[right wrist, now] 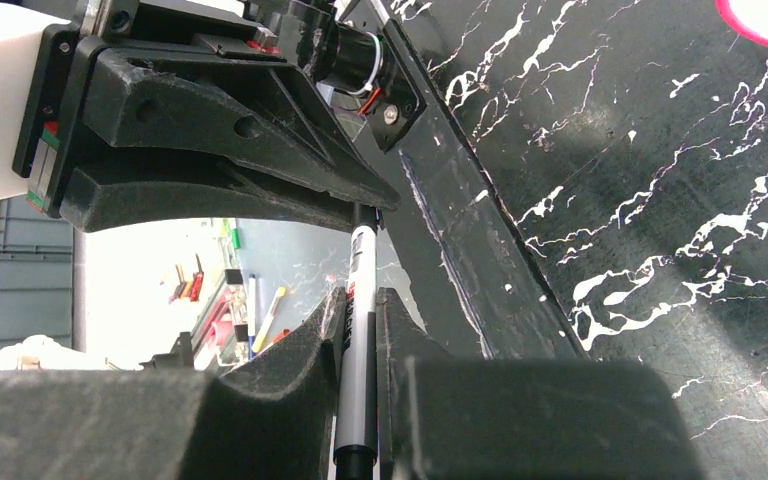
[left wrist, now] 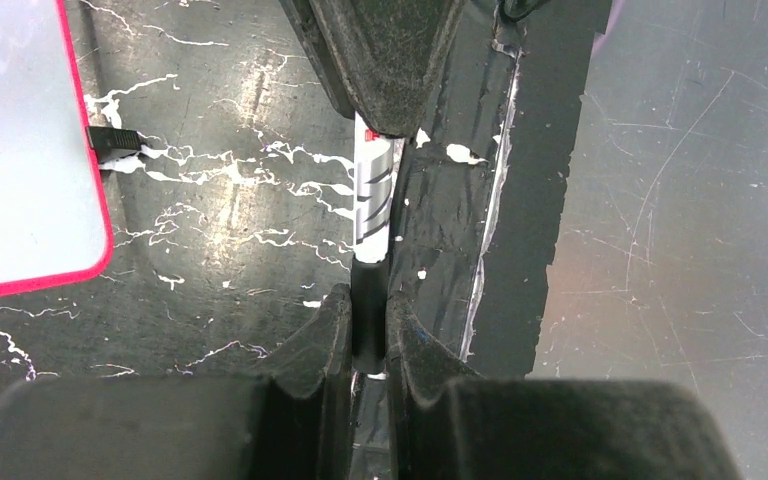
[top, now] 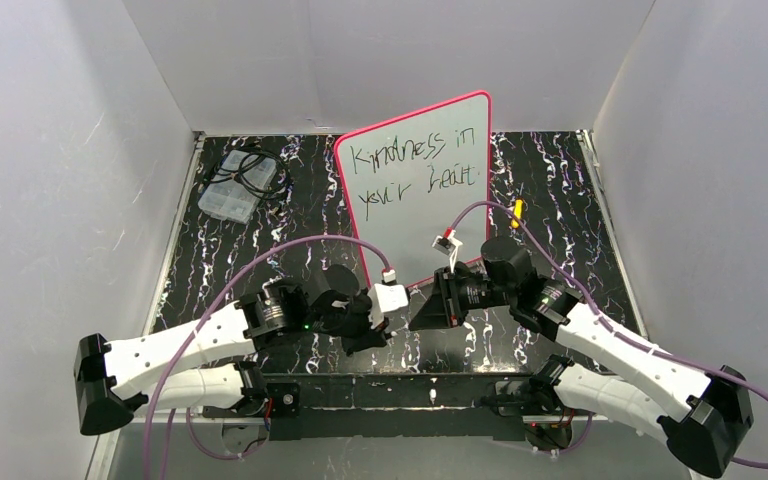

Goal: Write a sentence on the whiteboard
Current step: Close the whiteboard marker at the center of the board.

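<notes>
The whiteboard (top: pixel 430 215) stands upright mid-table in its pink-red frame, and its corner shows in the left wrist view (left wrist: pixel 20 150). The sentence (top: pixel 415 165) reads "Kindness in your heart" in two dark lines. My two grippers meet in front of the board, near the table's front edge. The right gripper (right wrist: pixel 360 300) (top: pixel 422 310) is shut on the white barrel of a marker (right wrist: pixel 356 340). The left gripper (left wrist: pixel 368 300) (top: pixel 378 330) is shut on that marker's black end (left wrist: pixel 368 315). The white barrel (left wrist: pixel 375 185) runs up from there into the right gripper's fingers (left wrist: pixel 390 60).
A clear plastic box (top: pixel 228 198) and a bundle of black cable (top: pixel 252 168) lie at the back left. The board's black foot (left wrist: pixel 115 142) rests on the marbled table. A black taped strip (left wrist: pixel 520 200) marks the near edge. Purple cables (top: pixel 290 245) arc over both arms.
</notes>
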`<state>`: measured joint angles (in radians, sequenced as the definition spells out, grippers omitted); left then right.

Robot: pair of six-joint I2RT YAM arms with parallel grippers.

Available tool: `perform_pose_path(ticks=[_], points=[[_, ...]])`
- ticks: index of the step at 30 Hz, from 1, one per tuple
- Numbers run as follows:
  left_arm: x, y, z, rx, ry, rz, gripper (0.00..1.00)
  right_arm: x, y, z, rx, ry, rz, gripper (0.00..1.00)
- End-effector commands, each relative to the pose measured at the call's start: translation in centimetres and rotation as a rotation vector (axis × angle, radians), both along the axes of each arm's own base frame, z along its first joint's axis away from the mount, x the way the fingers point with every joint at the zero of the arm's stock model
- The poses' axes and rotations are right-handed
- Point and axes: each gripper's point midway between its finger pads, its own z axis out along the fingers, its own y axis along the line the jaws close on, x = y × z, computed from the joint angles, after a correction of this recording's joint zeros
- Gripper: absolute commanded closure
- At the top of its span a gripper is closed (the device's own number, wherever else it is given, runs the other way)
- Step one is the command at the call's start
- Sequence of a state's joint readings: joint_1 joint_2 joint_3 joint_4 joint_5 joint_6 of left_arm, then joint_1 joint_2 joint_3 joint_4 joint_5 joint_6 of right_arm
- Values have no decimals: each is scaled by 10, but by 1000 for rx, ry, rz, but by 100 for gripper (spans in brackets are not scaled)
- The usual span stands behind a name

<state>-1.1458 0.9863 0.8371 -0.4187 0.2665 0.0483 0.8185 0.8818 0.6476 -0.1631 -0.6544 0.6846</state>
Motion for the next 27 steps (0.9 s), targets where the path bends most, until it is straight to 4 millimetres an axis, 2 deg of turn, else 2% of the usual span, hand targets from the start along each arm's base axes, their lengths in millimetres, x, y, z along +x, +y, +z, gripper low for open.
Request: perform_pose_path(ticks=[1, 14, 20, 27], points=[[13, -21, 33, -163, -76, 33, 100, -4, 8, 10, 38, -23, 41, 99], [30, -41, 72, -300, -180, 55, 100, -31, 30, -17, -7, 20, 99, 99], [34, -42, 89, -368, -214, 71, 100, -33, 39, -16, 26, 21, 109, 99], [37, -43, 98, -401, -247, 75, 100, -40, 46, -18, 38, 42, 126, 99]])
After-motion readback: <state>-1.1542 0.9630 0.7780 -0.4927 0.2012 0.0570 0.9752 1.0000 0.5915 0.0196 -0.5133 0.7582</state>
